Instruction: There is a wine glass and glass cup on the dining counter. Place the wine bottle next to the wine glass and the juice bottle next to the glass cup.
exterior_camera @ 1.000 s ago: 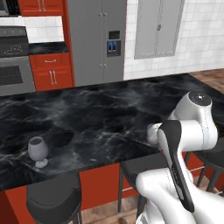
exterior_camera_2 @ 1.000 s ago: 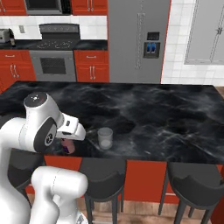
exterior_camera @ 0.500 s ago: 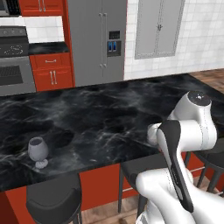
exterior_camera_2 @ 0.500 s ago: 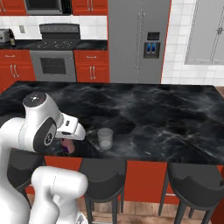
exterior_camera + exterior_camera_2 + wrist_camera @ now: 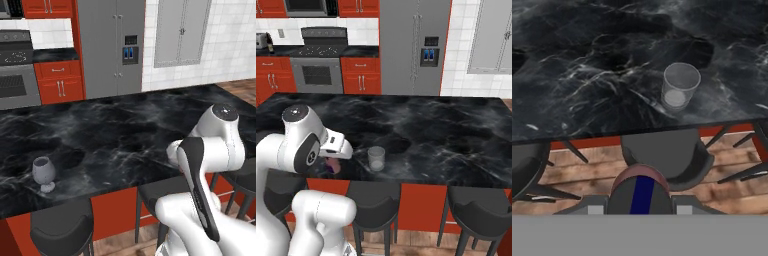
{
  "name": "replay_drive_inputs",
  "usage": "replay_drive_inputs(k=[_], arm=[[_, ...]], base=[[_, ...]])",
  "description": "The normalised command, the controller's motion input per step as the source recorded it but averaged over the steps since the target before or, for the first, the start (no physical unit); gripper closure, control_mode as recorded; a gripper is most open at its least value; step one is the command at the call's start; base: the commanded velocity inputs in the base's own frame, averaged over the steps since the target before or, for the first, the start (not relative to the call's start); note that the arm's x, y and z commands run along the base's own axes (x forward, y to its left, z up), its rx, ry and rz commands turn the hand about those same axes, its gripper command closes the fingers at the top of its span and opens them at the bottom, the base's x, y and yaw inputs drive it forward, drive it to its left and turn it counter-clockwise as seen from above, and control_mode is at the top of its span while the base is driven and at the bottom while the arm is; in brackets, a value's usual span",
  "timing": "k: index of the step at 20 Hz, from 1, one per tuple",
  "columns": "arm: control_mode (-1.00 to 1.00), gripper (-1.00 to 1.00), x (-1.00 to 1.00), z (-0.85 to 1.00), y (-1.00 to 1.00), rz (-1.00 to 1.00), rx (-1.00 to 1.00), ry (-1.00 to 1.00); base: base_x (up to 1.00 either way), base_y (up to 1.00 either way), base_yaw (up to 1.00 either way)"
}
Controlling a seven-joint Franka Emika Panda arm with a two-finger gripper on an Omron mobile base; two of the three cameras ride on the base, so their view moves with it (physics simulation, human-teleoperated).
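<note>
Three dark stools (image 5: 375,206) under counter edge, tool (image 5: 641,202) pinching juice bottle (image 5: 640,187), glass cup (image 5: 679,86) beyond

A home kitchen: marble island (image 5: 456,130) with stools (image 5: 376,200) below, fridge (image 5: 413,45) top centre, oven (image 5: 318,75) and red cabinets (image 5: 361,80) upper left.

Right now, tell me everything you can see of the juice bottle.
The juice bottle is a small pink-red bottle with a dark grey cap crossed by a blue stripe, seen cap-on in the hand view between the finger tips of the shut gripper. From the right base view a bit of pink shows under the hand, at the counter's near edge, left of the cup.
</note>
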Motion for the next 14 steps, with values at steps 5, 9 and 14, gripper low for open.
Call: replay_drive_inputs(k=[5, 9, 14], arm=[[-1.00, 1.00, 0.54, 0.00, 0.42, -0.01, 0.00, -0.01], [-1.00, 1.00, 0.64, -0.01, 0.33, -0.02, 0.00, 0.00], [-1.00, 1.00, 0.56, -0.14, 0.03, 0.00, 0.00, 0.05]], base=[[0.00, 0.00, 0.00], [0.00, 0.00, 0.00], [0.00, 0.00, 0.00]])
